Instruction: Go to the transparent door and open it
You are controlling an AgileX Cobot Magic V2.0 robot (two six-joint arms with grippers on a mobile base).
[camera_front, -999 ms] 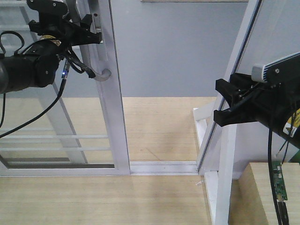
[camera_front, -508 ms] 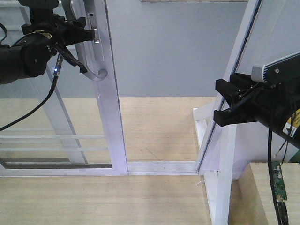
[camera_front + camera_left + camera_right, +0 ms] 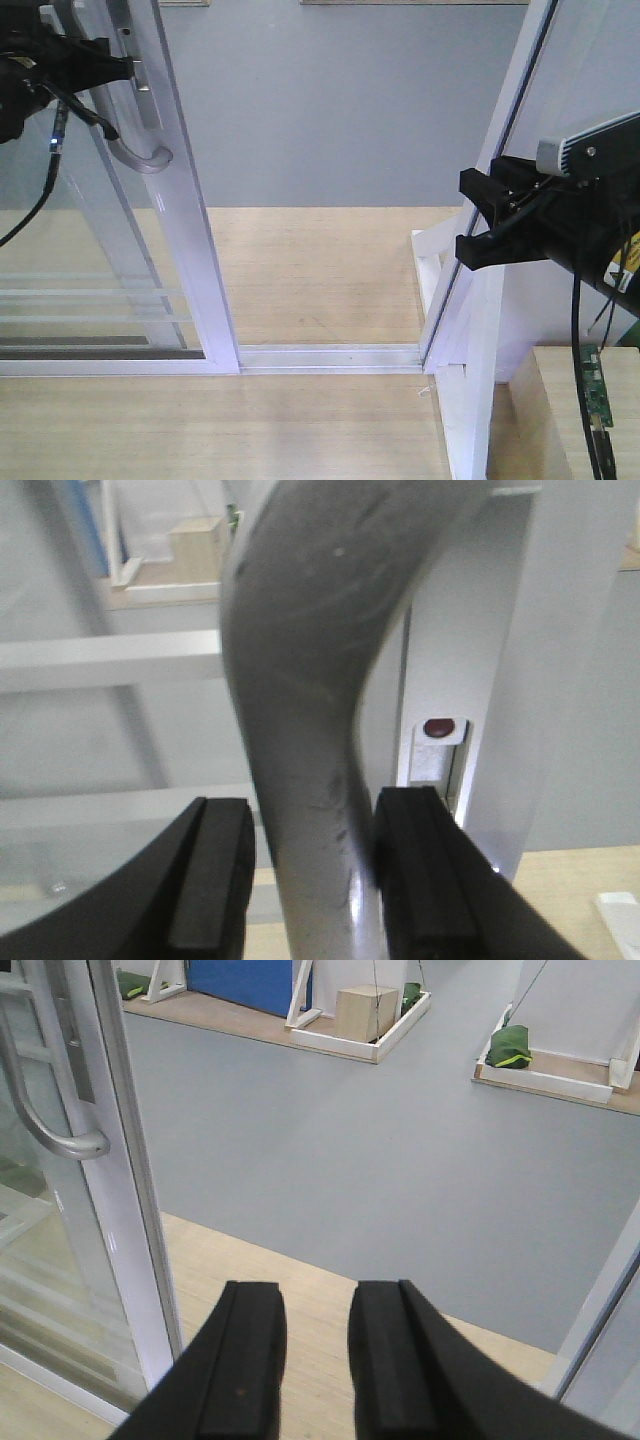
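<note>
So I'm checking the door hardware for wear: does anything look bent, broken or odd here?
Nothing stands out. The grey pull handle is intact, with light scuffs only, clamped in the left end effector; the transparent door sits squarely in its floor track.

Tall clear glass sliding door (image 3: 100, 240): frame white with a faint lilac cast; long curved metal pull handle (image 3: 130, 120) pale grey, finely scuffed in the left wrist view. Small lock slot (image 3: 441, 728) shows a dark red dot. Left black gripper (image 3: 310, 880): matt black pads (image 3: 212, 880). Right black gripper (image 3: 315, 1370): same matt black, plain. Floor strip of light wood (image 3: 320, 270): pale tan, fine straight grain. Smooth floor beyond (image 3: 400, 1160): uniform blue-grey. Far off: blue panel (image 3: 255, 982), beige box (image 3: 366, 1012), green bundles (image 3: 510, 1045).
</note>
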